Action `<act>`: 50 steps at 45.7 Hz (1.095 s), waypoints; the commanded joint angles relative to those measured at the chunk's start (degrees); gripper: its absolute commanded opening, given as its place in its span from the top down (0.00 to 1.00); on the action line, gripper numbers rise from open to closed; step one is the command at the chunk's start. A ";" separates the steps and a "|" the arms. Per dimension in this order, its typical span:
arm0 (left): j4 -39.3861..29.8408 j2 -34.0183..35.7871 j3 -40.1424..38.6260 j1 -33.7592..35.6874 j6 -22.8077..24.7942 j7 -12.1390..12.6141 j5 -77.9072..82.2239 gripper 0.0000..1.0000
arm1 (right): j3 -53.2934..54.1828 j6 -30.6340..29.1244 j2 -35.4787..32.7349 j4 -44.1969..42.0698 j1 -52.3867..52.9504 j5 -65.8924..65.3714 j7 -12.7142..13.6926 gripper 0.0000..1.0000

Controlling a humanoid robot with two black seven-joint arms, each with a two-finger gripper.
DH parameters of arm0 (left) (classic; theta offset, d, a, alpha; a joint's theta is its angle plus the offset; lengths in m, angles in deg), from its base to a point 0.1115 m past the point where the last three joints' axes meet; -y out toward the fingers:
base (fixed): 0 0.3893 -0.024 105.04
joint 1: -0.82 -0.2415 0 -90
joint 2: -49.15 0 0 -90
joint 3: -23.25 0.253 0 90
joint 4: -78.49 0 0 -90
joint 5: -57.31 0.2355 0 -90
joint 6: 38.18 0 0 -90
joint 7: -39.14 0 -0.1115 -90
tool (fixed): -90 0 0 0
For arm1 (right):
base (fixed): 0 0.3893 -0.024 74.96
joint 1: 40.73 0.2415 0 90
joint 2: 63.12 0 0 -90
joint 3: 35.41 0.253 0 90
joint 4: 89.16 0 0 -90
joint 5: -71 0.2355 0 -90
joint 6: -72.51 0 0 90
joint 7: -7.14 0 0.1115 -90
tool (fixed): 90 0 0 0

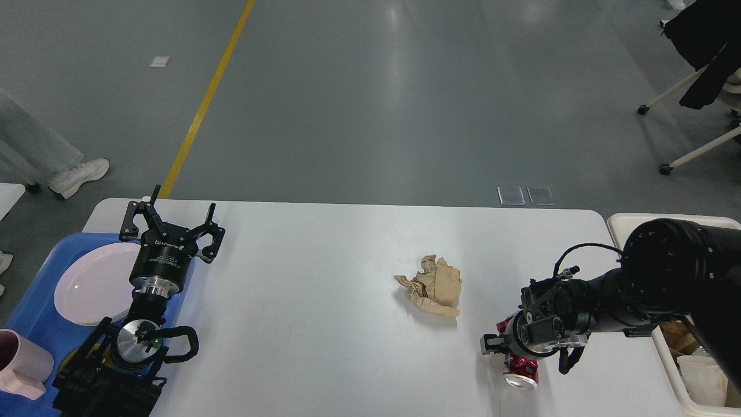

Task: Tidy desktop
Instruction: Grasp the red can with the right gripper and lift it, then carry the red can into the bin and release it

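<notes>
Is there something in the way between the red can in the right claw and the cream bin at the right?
Nothing visible: only bare desktop lies between the red can and the cream bin. The right claw holds it.

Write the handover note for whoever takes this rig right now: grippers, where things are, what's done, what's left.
Left gripper: open, empty, above the right edge of the blue plastic tray, which holds a white round plate and a pink mug.
Right gripper: closed around a red metal drink can, at the near right of the white rectangular desktop.
Crumpled brown paper wad: loose on the desktop, centre-right, untouched.
Cream plastic bin: off the right end, some paper scraps already inside.
Done: can gripped.
Left: probably drop the can in the bin, then clear the paper wad.
</notes>
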 commanded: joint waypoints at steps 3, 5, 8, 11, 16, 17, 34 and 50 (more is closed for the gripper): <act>0.00 -0.02 0.00 0.00 0.00 0.00 -0.01 0.04 | 0.03 -0.27 -0.15 0.06 0.30 0.02 0.02 1.00; 0.00 -0.02 0.00 0.00 0.00 0.00 -0.01 0.04 | 0.03 -0.62 -0.15 0.06 0.39 0.20 0.10 1.00; 0.00 -0.02 0.00 0.00 0.00 0.00 -0.01 0.04 | 0.03 -1.85 -0.50 0.58 1.18 1.16 0.01 1.00; 0.00 -0.02 0.00 0.00 0.00 0.00 -0.01 0.04 | 0.03 -4.57 -1.73 2.77 3.63 1.95 0.01 1.00; 0.00 0.07 0.00 0.00 0.00 0.00 -0.01 0.04 | -0.05 -8.35 -4.54 8.83 10.57 2.04 -0.07 1.00; 0.00 -0.02 0.00 0.00 0.00 0.00 -0.01 0.04 | 0.03 -9.05 -5.07 10.41 12.41 2.04 -0.07 1.00; 0.00 0.07 0.00 0.00 0.00 0.00 -0.01 0.04 | -2.69 -16.44 -14.91 34.94 45.90 7.40 -0.25 1.00; 0.00 0.07 0.00 0.00 0.00 0.00 -0.01 0.03 | -11.38 -19.78 -16.32 36.27 51.80 12.06 -0.86 1.00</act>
